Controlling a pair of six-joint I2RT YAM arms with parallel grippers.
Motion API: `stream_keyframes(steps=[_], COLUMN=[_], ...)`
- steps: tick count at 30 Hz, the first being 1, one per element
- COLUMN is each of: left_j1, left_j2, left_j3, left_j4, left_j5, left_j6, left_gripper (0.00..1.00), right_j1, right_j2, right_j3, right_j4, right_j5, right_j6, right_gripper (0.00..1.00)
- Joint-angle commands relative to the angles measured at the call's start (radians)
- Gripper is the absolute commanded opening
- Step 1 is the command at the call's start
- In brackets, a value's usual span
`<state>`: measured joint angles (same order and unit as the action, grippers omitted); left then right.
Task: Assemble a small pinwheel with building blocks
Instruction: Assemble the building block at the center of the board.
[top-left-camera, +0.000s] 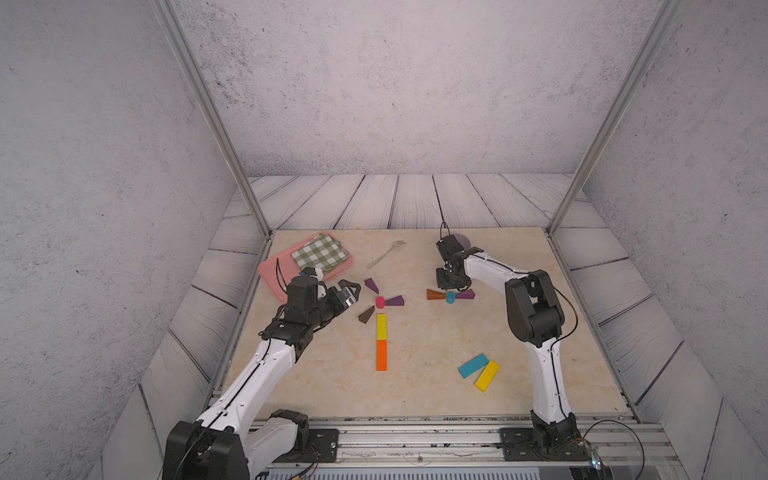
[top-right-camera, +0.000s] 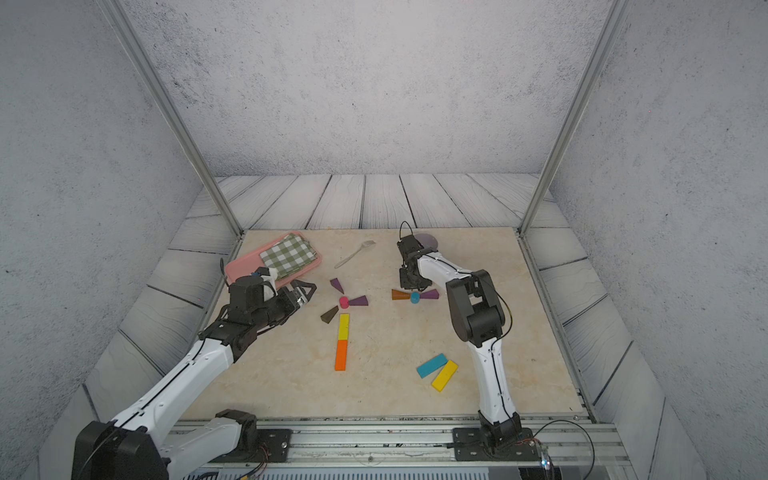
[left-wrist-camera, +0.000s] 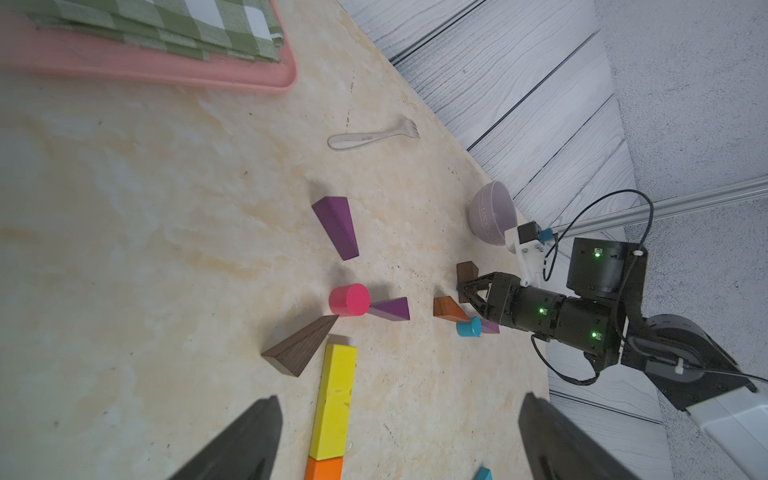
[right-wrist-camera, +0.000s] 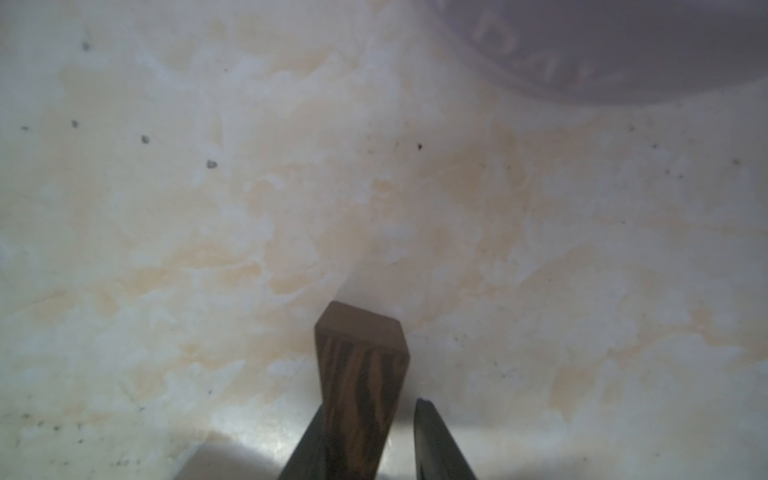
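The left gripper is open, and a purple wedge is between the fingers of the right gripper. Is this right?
Not quite. The wedge between the fingers of the right gripper is dark brown, not purple; the right wrist view shows its wood grain. The left gripper is open, as you say.

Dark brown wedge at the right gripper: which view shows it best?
The right wrist view: the dark brown wedge sits close up, grain visible. The left wrist view shows it small; in both top views the arm hides it.

Marbled table (top-left-camera: 415, 395) holds building blocks (top-left-camera: 381, 355), pink tray (top-left-camera: 270, 272), fork (top-left-camera: 384, 254), bowl (left-wrist-camera: 492, 212).
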<state>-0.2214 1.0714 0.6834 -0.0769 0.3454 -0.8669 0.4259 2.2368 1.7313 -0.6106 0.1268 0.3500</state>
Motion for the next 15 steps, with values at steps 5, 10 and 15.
stream_keyframes(steps=[5,10,15], left_j1=[0.02,0.028,0.04], left_j2=[-0.015,-0.018,-0.02], left_j3=[-0.018,-0.018,-0.018], left_j4=[-0.007,-0.009,-0.014], left_j5=[0.013,0.019,0.026], left_j6=[0.017,0.022,0.028], left_gripper=[0.96,0.96,0.96], right_j1=[-0.005,-0.007,-0.006], right_j2=[0.022,0.01,-0.008], right_j3=[0.004,0.003,0.006], right_j4=[-0.013,-0.017,-0.031], right_j5=[0.025,0.021,0.018], right_j6=[-0.009,-0.021,-0.037], right_gripper=[0.35,0.35,0.37])
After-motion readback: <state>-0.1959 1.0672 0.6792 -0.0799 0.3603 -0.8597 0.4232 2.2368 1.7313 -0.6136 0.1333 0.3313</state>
